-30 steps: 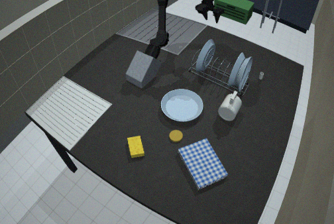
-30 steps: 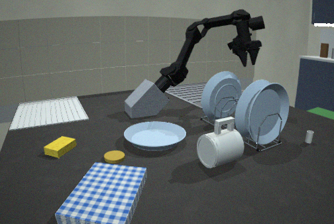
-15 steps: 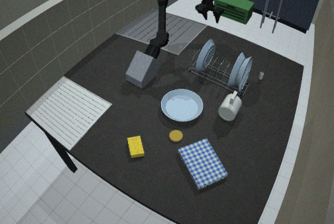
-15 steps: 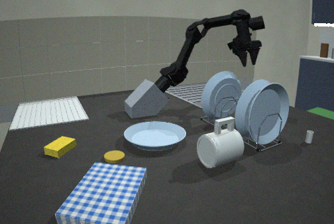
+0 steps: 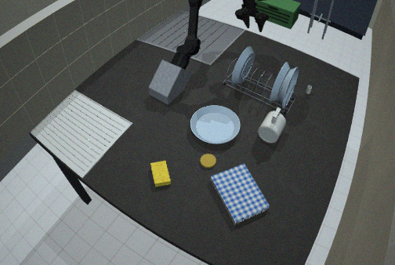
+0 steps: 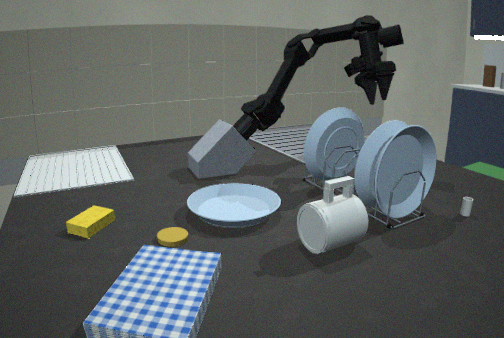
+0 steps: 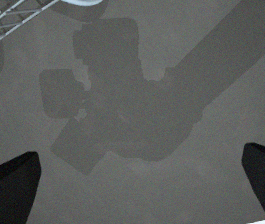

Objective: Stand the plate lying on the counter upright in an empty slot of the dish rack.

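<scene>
A light blue plate [image 5: 215, 125] [image 6: 234, 204] lies face up on the dark counter, in front of the arm's base. The wire dish rack [image 5: 251, 93] [image 6: 389, 225] stands behind and to the right of it, and part of it shows at the top left of the wrist view [image 7: 25, 19]. One plate [image 5: 244, 67] [image 6: 334, 142] stands near its left end and two plates [image 5: 279, 83] [image 6: 406, 170] stand close together near its right end, with bare slots between. My gripper [image 5: 254, 29] [image 6: 378, 101] [image 7: 143, 158] is open and empty, high above the counter beyond the rack.
A white mug [image 5: 272, 126] [image 6: 332, 222] lies on its side between plate and rack's right end. A yellow sponge [image 5: 161, 173], a tan disc [image 5: 208, 161] and a checked cloth block [image 5: 240, 193] are at the front. A small white cylinder [image 5: 309, 89] stands right of the rack.
</scene>
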